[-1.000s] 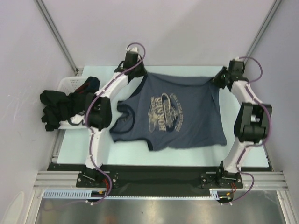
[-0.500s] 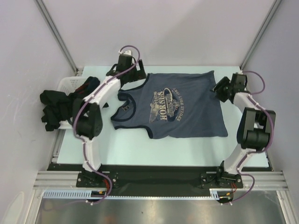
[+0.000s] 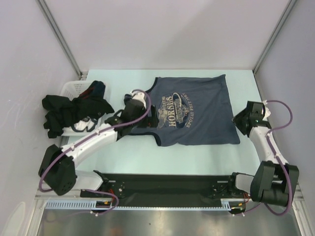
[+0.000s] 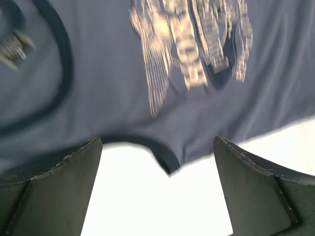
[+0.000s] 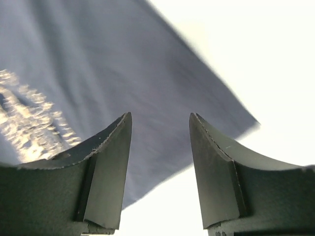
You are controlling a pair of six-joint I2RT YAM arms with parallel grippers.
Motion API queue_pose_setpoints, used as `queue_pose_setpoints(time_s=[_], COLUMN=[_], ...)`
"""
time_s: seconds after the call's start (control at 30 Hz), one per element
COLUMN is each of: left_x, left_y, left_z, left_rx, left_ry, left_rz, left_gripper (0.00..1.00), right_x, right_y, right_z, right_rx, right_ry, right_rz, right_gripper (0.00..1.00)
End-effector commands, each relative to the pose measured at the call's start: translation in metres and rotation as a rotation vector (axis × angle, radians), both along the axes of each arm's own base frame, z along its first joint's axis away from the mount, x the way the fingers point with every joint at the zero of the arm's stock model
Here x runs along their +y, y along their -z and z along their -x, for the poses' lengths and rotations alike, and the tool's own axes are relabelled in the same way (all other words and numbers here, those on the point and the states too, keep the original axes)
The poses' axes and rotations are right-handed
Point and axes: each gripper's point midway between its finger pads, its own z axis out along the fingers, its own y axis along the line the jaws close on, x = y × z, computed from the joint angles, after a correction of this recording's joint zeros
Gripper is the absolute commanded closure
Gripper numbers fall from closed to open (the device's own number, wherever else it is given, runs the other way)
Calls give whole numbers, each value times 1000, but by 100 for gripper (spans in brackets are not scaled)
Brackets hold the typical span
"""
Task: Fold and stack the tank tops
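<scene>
On the desk [image 3: 197, 157], a slate-blue printed cloth tank top [image 3: 202, 113] lies spread; left pincer [image 4: 157, 142] and right pincer [image 5: 160, 118] open, empty; folding likely needs edge grips next.

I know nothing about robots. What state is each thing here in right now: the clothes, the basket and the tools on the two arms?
Blue top: spread flat, print up, not yet folded.
Black top: crumpled, draped over the basket's side.
Basket: holding heaped dark cloth.
Left tool: open, empty, over the blue top's trimmed edge.
Right tool: open, empty, over a corner of the blue top.
</scene>
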Motion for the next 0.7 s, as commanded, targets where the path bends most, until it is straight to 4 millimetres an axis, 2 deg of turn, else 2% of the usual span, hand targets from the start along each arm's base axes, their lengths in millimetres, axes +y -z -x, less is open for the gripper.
queue_pose_setpoints(time_s=[0.0, 0.13, 0.23, 0.3, 0.33, 0.47, 0.67], left_x=[-12, -18, -20, -21, -18, -17, -19], left_y=[-16, -6, 4, 7, 16, 26, 42], left_z=[21, 41, 51, 57, 60, 71, 89], left_rx=[-46, -26, -1, 7, 21, 36, 71], left_ry=[1, 30, 55, 71, 70, 91, 124], left_rz=[98, 87, 91, 97, 83, 93, 89], left_gripper=[0, 0, 0, 0, 0, 0, 0], right_x=[-21, -17, -8, -11, -11, -6, -15], right_y=[16, 31, 46, 52, 55, 77, 90], right_z=[44, 65, 73, 76, 76, 67, 53], right_rx=[124, 187, 209, 223, 224, 220, 228], right_ry=[136, 115, 109, 145, 149, 156, 196], right_rz=[76, 74, 28, 26, 24, -39, -69], right_gripper=[45, 45, 45, 45, 45, 44, 46])
